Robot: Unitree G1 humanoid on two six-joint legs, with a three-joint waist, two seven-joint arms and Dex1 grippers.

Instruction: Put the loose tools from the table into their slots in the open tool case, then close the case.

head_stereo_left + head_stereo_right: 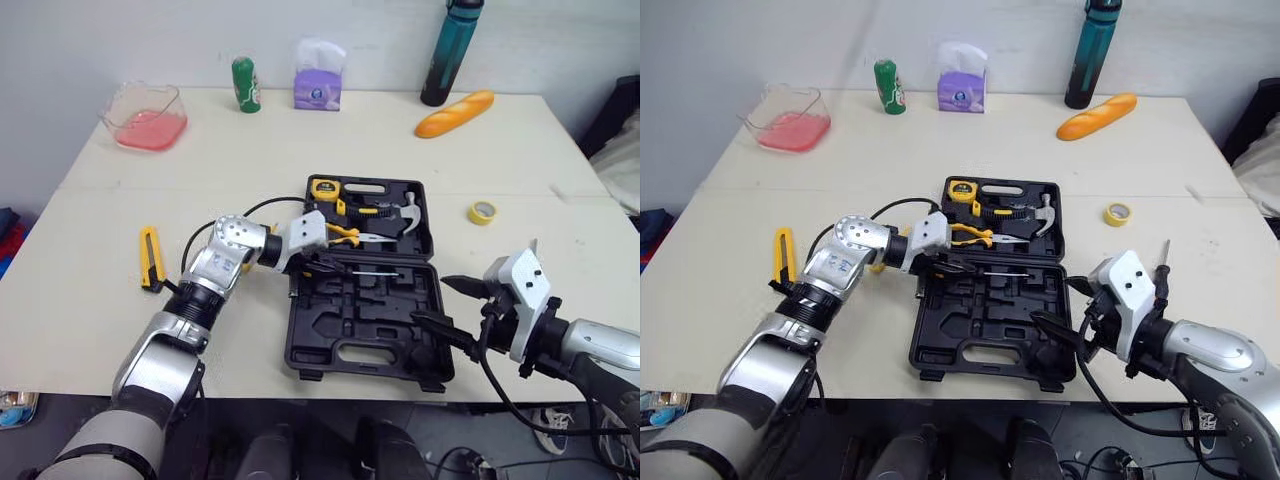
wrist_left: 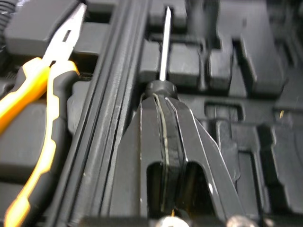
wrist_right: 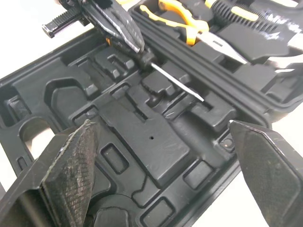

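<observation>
The black tool case (image 1: pixel 330 330) lies open at the table's front middle. My left gripper (image 1: pixel 318 265) is shut on the black handle of a thin screwdriver (image 1: pixel 380 271), which lies low across the far edge of the near half; its shaft (image 2: pixel 164 47) points away from the fingers. The far half holds a yellow tape measure (image 1: pixel 325 187), yellow-handled pliers (image 1: pixel 348 234) and a hammer (image 1: pixel 405 215). My right gripper (image 1: pixel 432 302) stands open at the case's near right corner, nothing between its fingers (image 3: pixel 71 161). A yellow utility knife (image 1: pixel 150 257) lies loose on the table to the left.
A yellow tape roll (image 1: pixel 482 212) lies right of the case. Along the back edge stand a clear container of pink stuff (image 1: pixel 145 115), a green can (image 1: pixel 246 84), a purple tissue box (image 1: pixel 318 85), a teal bottle (image 1: pixel 450 50) and a bread loaf (image 1: pixel 455 113).
</observation>
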